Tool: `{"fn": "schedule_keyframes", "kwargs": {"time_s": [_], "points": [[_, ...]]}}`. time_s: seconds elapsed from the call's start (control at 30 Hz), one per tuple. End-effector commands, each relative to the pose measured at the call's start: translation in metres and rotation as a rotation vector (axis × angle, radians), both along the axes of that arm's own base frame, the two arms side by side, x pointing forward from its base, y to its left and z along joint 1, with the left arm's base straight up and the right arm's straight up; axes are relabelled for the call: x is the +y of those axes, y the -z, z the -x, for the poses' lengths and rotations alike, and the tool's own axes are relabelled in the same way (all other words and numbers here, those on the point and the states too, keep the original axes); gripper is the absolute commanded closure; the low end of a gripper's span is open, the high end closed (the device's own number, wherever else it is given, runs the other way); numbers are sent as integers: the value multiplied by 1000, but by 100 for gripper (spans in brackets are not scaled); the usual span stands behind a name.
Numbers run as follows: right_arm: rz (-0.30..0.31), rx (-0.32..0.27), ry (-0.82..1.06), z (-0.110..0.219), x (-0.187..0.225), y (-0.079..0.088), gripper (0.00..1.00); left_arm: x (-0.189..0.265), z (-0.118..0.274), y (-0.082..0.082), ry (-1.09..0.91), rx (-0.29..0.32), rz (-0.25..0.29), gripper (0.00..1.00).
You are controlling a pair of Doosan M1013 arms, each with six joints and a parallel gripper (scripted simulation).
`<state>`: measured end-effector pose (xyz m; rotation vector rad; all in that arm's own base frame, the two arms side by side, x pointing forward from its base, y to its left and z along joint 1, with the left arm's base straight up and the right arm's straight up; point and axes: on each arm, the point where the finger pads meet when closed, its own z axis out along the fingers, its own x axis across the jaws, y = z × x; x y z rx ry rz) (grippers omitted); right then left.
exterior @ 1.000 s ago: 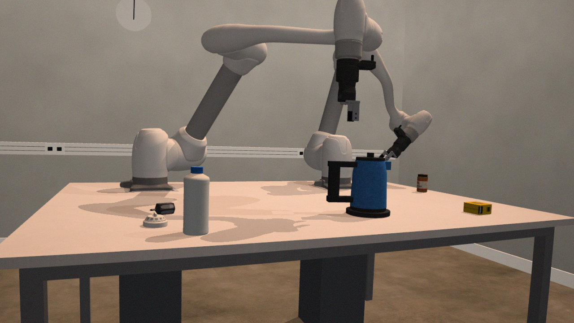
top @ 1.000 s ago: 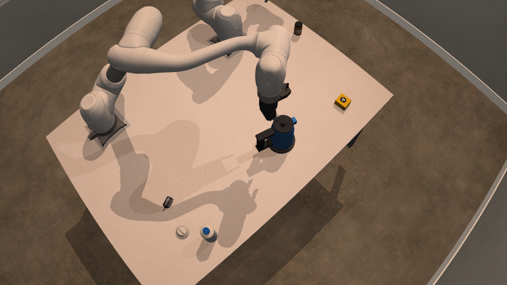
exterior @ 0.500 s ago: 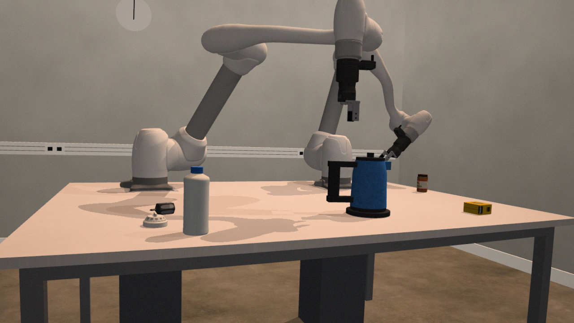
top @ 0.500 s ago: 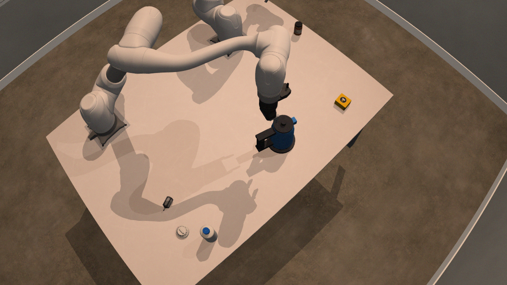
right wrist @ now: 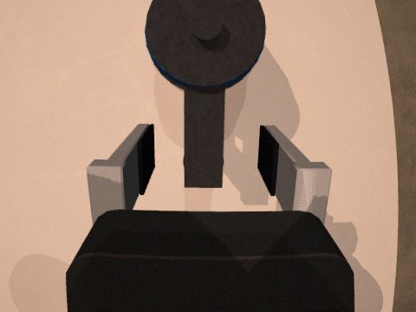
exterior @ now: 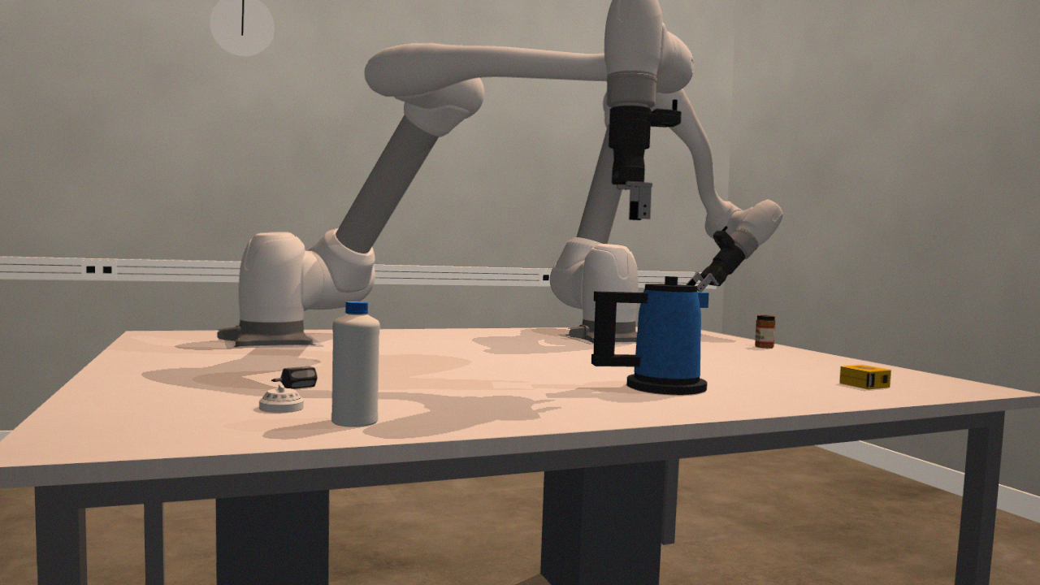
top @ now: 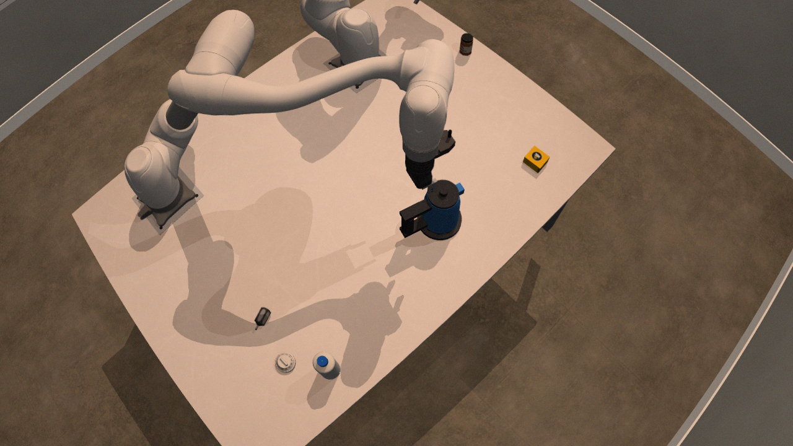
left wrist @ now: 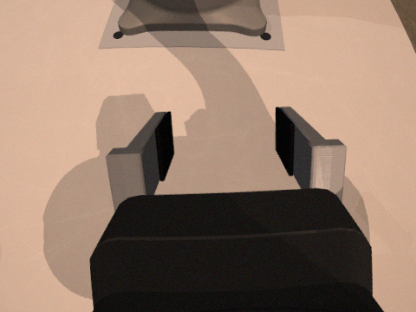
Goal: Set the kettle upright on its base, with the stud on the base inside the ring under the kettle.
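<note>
The blue kettle (top: 443, 215) (exterior: 669, 331) with black lid stands upright on its round black base (top: 450, 233) (exterior: 666, 386). No gap shows between them. The stud and the ring are hidden beneath the kettle. Its black handle (top: 414, 210) (exterior: 603, 327) (right wrist: 204, 139) points left in the top and exterior views. My right gripper (exterior: 639, 201) (right wrist: 206, 146) is open and empty, high above the kettle. In the right wrist view the handle appears below and between its fingers without contact. My left gripper (exterior: 701, 281) (left wrist: 224, 130) is open and empty, behind the kettle in the exterior view, away from it.
A white bottle (top: 326, 366) (exterior: 355, 370), a white dial-like timer (top: 285, 362) (exterior: 281, 400) and a small dark object (top: 262, 316) (exterior: 298, 376) stand apart from the kettle. A yellow box (top: 536, 159) (exterior: 864, 376) and a brown jar (top: 466, 44) (exterior: 764, 331) are on the other side.
</note>
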<state>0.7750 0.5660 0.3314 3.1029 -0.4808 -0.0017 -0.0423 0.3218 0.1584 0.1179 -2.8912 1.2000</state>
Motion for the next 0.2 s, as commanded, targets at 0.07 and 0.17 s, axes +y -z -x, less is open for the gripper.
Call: {"fn": "schedule_keyframes", "kwargs": {"time_s": [0.07,0.17], "points": [[-1,-1,0,0,0,-2,0,0,0,0,0,0,-1,0],[-1,-1,0,0,0,-2,0,0,0,0,0,0,-1,0]]}}
